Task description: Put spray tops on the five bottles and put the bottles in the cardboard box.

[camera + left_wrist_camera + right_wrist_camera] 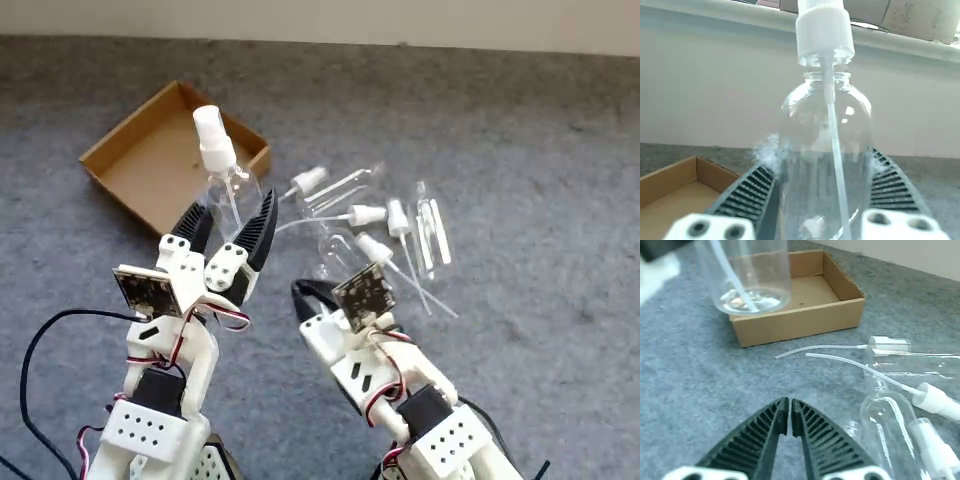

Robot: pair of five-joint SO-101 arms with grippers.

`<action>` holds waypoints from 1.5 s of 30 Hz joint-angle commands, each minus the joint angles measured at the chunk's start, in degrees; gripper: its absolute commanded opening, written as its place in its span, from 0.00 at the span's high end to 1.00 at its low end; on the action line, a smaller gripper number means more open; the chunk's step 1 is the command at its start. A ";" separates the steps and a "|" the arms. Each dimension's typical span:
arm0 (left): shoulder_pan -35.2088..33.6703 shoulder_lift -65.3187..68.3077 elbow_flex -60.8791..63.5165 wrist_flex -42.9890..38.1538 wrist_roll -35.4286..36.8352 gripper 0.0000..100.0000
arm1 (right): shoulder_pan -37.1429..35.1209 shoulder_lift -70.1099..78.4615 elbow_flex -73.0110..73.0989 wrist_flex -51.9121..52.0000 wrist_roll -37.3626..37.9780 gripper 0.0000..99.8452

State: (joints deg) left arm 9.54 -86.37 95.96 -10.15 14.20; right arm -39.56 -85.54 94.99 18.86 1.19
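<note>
left gripper [234, 212] clamps upright bottle [810, 145]; spray top [824, 31] sits at its neck, tube inside | right gripper [789, 407] closed, empty, above carpet [685, 370]

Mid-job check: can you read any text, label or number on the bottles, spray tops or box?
No readable text.
Raised bottle: clear, with no label.
Cardboard box: plain on the faces shown.
Loose spray tops: plain white.
Circuit boards on the wrists: any markings are too small to read.
</note>
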 commanded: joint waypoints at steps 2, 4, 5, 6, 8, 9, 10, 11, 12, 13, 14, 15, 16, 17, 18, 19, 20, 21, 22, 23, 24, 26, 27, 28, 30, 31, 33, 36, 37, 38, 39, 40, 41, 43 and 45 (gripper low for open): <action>0.75 -1.36 -1.27 -2.37 0.79 0.91 | -3.03 -0.48 0.04 -4.88 -0.79 0.99; 0.75 -1.36 -1.27 -2.55 0.79 0.91 | -3.12 -0.48 2.77 -10.68 -0.79 0.99; 0.92 -1.36 -1.27 -2.55 0.79 0.91 | -3.12 -0.48 4.70 -14.55 -0.79 0.99; 1.10 -1.36 -1.27 -2.55 0.79 0.91 | -3.12 -0.48 6.81 -18.68 -0.53 0.99; 1.27 -1.36 -1.19 -2.55 0.88 0.91 | -2.86 -0.48 10.07 -21.32 -0.70 0.99; 1.27 -1.36 -1.19 -2.55 0.88 0.91 | -2.77 -0.57 11.21 -21.32 -0.53 0.99; 1.27 -1.36 -1.19 -2.64 0.88 0.91 | -3.03 -0.48 11.38 -20.88 -0.62 0.99; 1.71 -1.36 -1.19 -2.73 0.88 0.91 | -3.21 -0.48 11.12 -20.44 -0.70 0.99; 2.51 -1.36 -1.19 -3.52 0.88 0.91 | -3.21 -0.48 10.95 -20.09 -0.70 0.99; 3.74 -1.36 -0.92 -4.40 0.88 0.91 | -3.21 -0.48 10.95 -19.74 -0.70 0.99; 5.05 -1.36 -0.22 -5.36 0.88 0.91 | -3.21 -0.48 10.95 -19.74 -0.70 0.99; 6.55 -1.36 0.57 -6.59 0.88 0.91 | -3.21 -0.48 10.95 -19.65 -0.79 0.99; 7.69 -1.36 1.45 -7.65 0.88 0.91 | -3.21 -0.48 10.95 -19.65 -0.79 0.99; 8.75 -1.36 1.71 -8.35 0.88 0.91 | -3.21 -0.48 10.95 -19.65 -0.79 0.99; 9.45 -1.36 1.71 -8.62 0.88 0.91 | -3.21 -0.48 10.95 -19.65 -0.79 0.99; 10.15 -1.36 1.71 -8.53 0.88 0.91 | -3.21 -0.48 10.95 -19.65 -0.79 0.99; 10.77 -1.36 1.71 -8.53 0.70 0.91 | -3.12 -0.48 10.95 -19.65 -0.79 0.99; 11.12 -1.36 1.71 -8.53 0.70 0.91 | -3.03 -0.48 10.95 -19.65 -0.79 0.99; 11.21 -1.36 1.71 -8.35 0.70 0.91 | -2.86 -0.48 10.86 -19.65 -0.79 0.99; 11.30 -1.36 1.71 -7.82 0.79 0.91 | -2.77 -0.48 10.86 -19.65 -0.79 0.99; 11.30 -1.36 1.71 -7.30 0.79 0.91 | -2.77 -0.48 10.86 -19.65 -0.79 0.99; 11.82 -1.36 1.71 -5.98 0.79 0.91 | -2.77 -0.48 10.86 -19.65 -0.79 0.99; 12.44 -1.36 1.71 -5.19 0.79 0.91 | -2.77 -0.48 10.86 -19.65 -0.79 0.99; 13.05 -1.36 1.71 -4.48 0.79 0.91 | -2.77 -0.48 10.86 -19.65 -0.79 0.99; 14.46 -1.36 1.71 -3.16 0.62 0.91 | -2.68 -0.48 10.86 -19.65 -0.62 0.99; 14.55 -1.36 1.71 -2.73 0.53 0.91 | -2.33 -0.48 10.86 -19.65 -0.53 0.99; 14.73 -1.36 1.71 -2.02 0.53 0.91 | -0.22 -0.48 10.86 -19.74 -0.53 0.99; 14.99 -1.36 1.71 -0.88 0.53 0.91 | 4.35 -0.48 10.86 -20.09 -0.70 0.99; 14.99 -1.36 1.71 -0.88 0.53 0.91 | 5.76 -0.48 10.86 -20.09 -0.70 0.99; 14.99 -1.36 1.71 -0.88 0.53 0.91 | 6.99 -0.48 10.86 -20.18 -0.70 0.99; 14.99 -1.36 1.71 -0.88 0.53 0.91 | 7.87 -0.48 10.86 -20.18 -0.70 0.99; 14.99 -1.36 1.71 -0.88 0.62 0.91 | 8.57 -0.48 10.86 -20.26 -0.70 0.99; 14.99 -1.36 1.71 -0.88 0.62 0.91 | 9.10 -0.48 10.86 -20.26 -0.70 0.99; 14.99 -1.36 1.71 -0.88 0.62 0.91 | 9.71 -0.48 10.86 -21.23 -0.70 0.99; 14.99 -1.36 1.71 -0.79 0.62 0.91 | 10.77 -0.48 10.86 -22.11 -0.70 0.99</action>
State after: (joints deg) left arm 23.43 -87.34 96.22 -11.91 14.29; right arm -31.56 -85.36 95.96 0.04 1.01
